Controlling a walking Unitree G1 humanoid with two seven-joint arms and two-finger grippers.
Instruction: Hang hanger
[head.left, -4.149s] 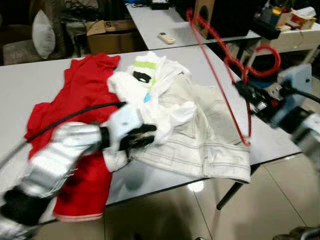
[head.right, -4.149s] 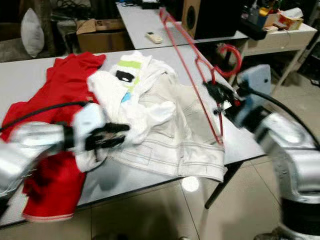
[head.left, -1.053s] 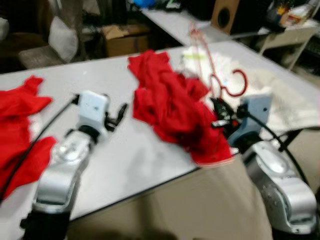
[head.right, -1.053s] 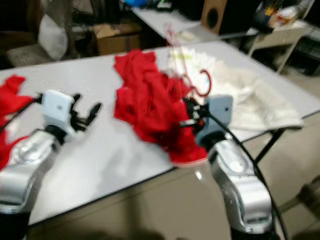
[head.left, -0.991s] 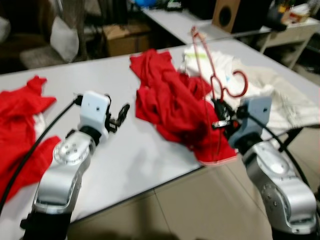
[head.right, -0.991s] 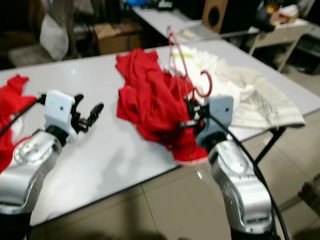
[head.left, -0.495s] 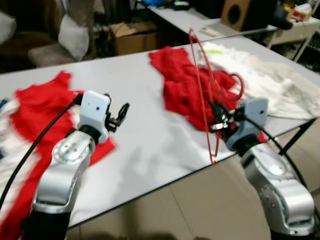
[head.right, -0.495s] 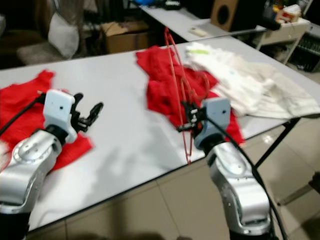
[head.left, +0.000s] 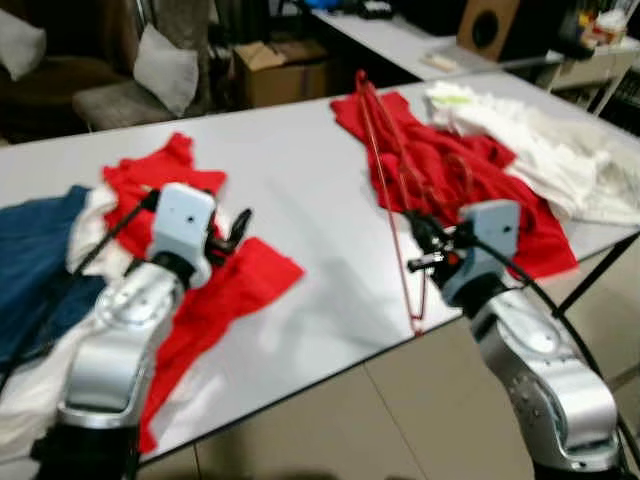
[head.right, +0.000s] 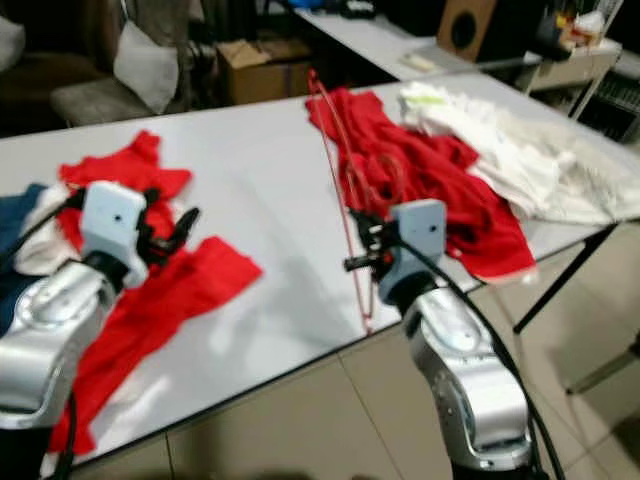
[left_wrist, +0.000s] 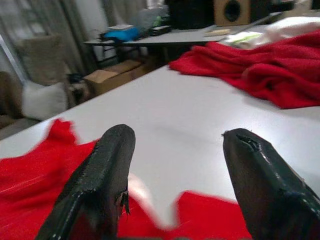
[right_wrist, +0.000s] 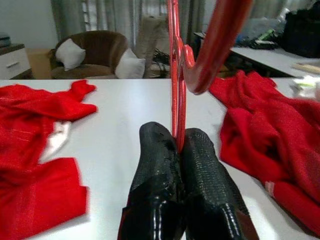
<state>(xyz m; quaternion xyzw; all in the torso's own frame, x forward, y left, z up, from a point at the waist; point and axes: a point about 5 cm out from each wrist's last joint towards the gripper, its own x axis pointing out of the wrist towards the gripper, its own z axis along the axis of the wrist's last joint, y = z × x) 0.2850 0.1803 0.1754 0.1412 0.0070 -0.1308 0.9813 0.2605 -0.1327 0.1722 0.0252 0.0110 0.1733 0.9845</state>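
1. Judging by its thin red wire, the hanger (head.left: 395, 190) will feel light and fairly stiff, but springy and slick enough to swivel on you if the pinch loosens.
2. You have the right gripper (right_wrist: 175, 145) with its two black fingers pressed together on that wire, just below the curved hook (right_wrist: 215, 47); that is a sensible place, near the neck, where the frame turns least.
3. You can see the hanger held above the near edge of the grey table (head.left: 300, 190), beside the heap of red cloth (head.left: 450, 170), with white garments (head.right: 500, 140) further to your right.
4. Its long axis runs tilted, one end reaching up and away over the table, the other dropping down past the table edge toward the floor; the hook rises beside the gripper.
5. Your left gripper (left_wrist: 177, 165) hovers over the table with fingers spread apart and nothing between them, red cloth (left_wrist: 40, 170) lying beneath it.
6. Keep the hook free as you carry it; no rail is yet in sight.
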